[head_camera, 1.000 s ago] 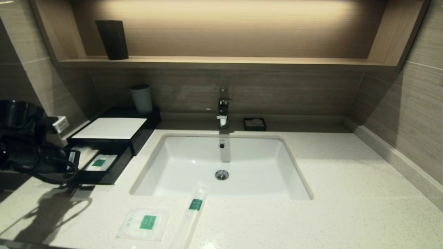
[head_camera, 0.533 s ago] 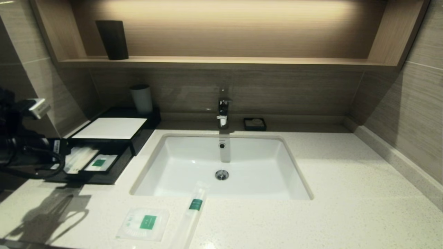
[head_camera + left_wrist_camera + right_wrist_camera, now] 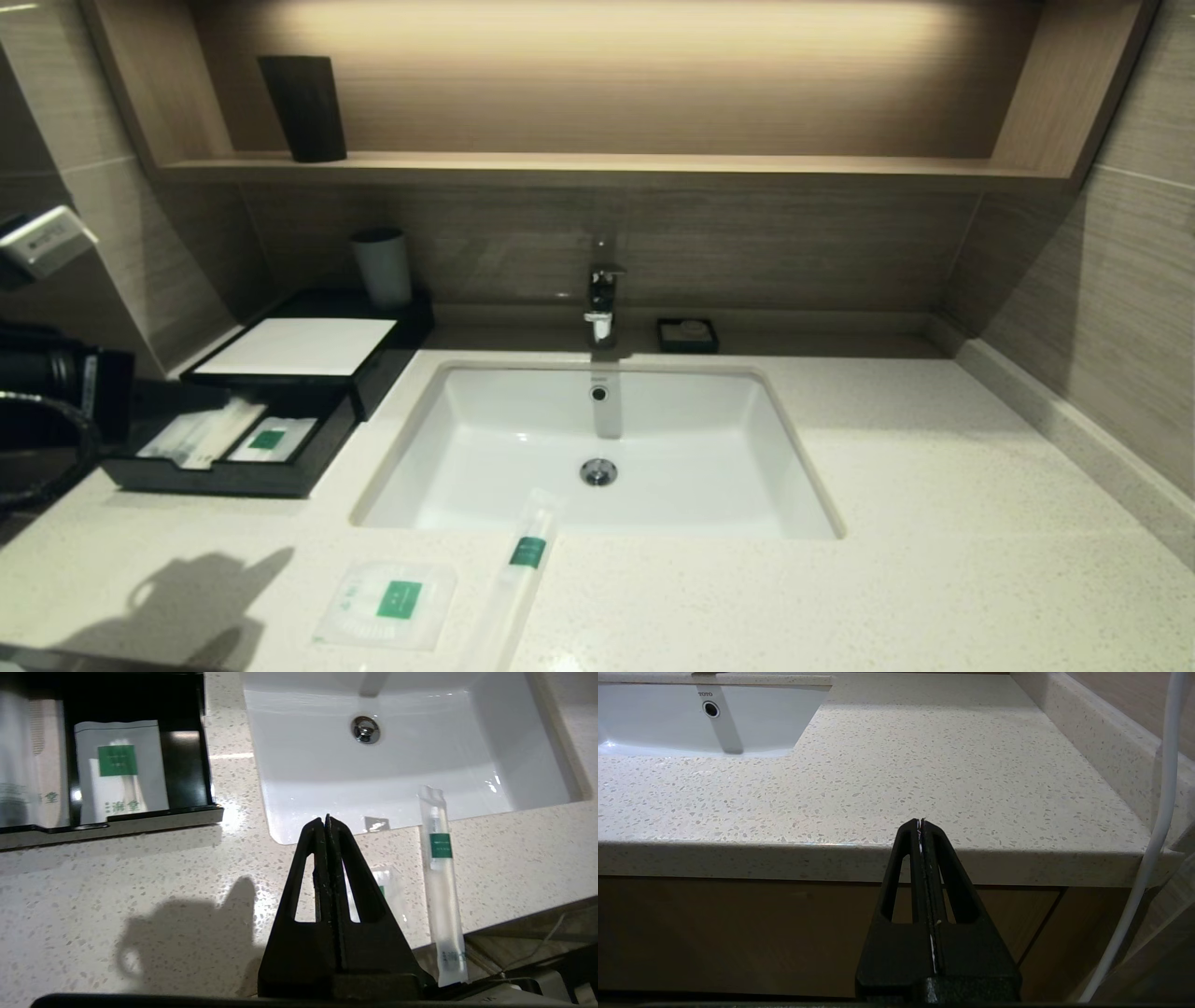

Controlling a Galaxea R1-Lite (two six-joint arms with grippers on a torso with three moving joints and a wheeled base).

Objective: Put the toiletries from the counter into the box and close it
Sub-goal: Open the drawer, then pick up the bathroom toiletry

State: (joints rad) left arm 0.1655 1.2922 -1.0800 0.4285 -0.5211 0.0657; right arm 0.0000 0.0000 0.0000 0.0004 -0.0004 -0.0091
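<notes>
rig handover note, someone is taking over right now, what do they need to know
Left gripper: shut, holding nothing, above the counter near the basin's front corner.
Right gripper: shut, empty, parked above the counter's front edge.
Box: at the counter's left end, drawer pulled open, packets already lying in it.
Square packet and long slim packet: lying side by side on the counter in front of the basin, the slim one's far end reaching over the basin's rim.
Done: drawer open.
Left: put both packets in the drawer, then close it.
</notes>
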